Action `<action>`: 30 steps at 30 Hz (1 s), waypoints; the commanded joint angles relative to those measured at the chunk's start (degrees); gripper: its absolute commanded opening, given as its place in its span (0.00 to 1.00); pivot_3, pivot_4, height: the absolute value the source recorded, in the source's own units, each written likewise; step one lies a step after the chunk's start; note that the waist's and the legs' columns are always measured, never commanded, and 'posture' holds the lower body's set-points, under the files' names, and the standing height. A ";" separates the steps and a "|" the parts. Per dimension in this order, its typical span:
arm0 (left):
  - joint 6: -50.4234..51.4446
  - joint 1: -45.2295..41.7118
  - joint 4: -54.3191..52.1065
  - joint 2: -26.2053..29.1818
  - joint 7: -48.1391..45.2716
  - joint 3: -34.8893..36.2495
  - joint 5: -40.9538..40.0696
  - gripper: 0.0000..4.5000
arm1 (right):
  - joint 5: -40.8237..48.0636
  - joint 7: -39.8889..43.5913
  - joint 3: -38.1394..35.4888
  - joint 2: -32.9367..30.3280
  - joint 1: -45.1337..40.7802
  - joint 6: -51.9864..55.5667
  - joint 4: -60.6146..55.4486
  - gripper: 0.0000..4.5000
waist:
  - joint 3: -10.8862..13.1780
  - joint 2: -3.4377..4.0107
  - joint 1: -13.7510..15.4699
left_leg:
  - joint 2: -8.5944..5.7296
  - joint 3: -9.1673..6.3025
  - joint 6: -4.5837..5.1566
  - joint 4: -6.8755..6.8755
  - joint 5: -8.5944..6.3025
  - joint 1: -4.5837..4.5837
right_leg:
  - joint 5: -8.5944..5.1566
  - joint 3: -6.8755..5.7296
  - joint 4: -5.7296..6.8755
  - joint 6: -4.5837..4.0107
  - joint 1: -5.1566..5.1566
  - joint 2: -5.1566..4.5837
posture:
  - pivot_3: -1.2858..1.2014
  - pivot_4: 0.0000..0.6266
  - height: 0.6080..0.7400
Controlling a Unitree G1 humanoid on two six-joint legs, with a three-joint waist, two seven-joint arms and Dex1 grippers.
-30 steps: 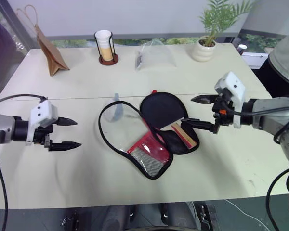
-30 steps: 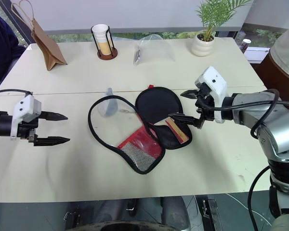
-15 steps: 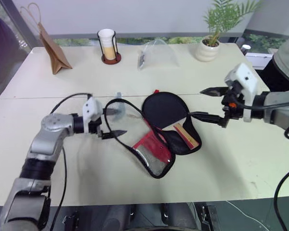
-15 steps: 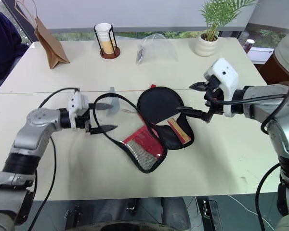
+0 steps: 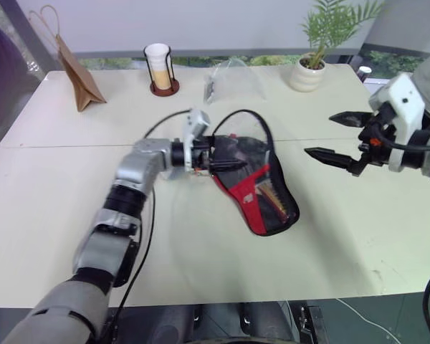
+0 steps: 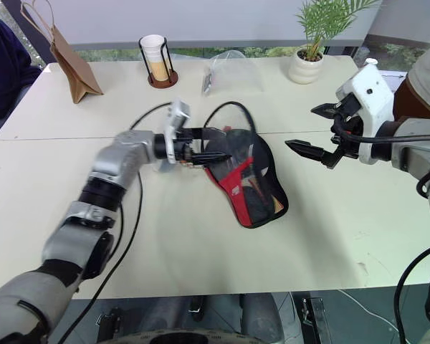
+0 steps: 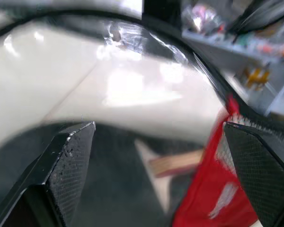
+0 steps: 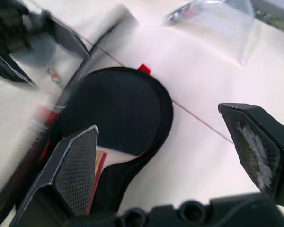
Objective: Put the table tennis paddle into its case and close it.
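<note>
The black case (image 5: 252,206) lies mid-table, its red-panelled flap raised and tipped over to the right. Its zip edge arches up behind the flap. The table tennis paddle (image 8: 116,109) lies inside the case's lower half. Its black blade shows in the right wrist view, and its wooden handle (image 5: 270,196) shows through the flap. My left gripper (image 5: 226,153) is open, with its fingers (image 7: 71,156) against the lifted flap from the left and nothing pinched between them. My right gripper (image 5: 321,134) hangs open in the air to the right of the case, apart from it.
Along the table's far edge stand a brown paper bag (image 5: 77,79), a cup in a wire holder (image 5: 158,68), a clear plastic bag (image 5: 229,80) and a potted plant (image 5: 309,68). A seam runs across the table (image 5: 201,272) behind the case.
My left gripper swept right across the table to the case and pushed its flap up and over the paddle. My right gripper drew back to the right and a little upward.
</note>
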 commanded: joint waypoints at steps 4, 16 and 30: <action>-15.73 -6.16 16.41 -5.32 8.85 -4.31 12.73 1.00 | 1.48 0.00 0.38 0.75 3.09 2.44 1.23 0.99 | 0.00 -0.03 -0.05 | -0.01 0.00 0.01 0.00 -0.01 -0.03 | 0.01 0.00 -0.01 0.02 0.00 -0.02 | 0.52 0.24 0.95; -8.82 -3.65 0.71 0.44 -1.42 2.04 6.73 1.00 | 0.85 5.33 12.74 5.93 -1.15 5.60 18.31 0.99 | -0.01 0.00 -0.24 | -0.01 -0.01 0.01 0.07 -0.01 -0.07 | 0.03 0.01 0.07 0.05 -0.07 0.01 | 0.52 0.24 0.95; 20.04 18.79 -46.66 30.56 -15.83 8.81 -12.62 1.00 | -3.62 13.30 22.09 11.92 -5.95 1.07 31.31 0.99 | -0.02 0.06 -1.48 | 0.00 -0.06 -0.04 0.05 0.02 -0.06 | 0.03 0.03 0.12 0.02 -0.09 0.03 | 0.52 0.24 0.95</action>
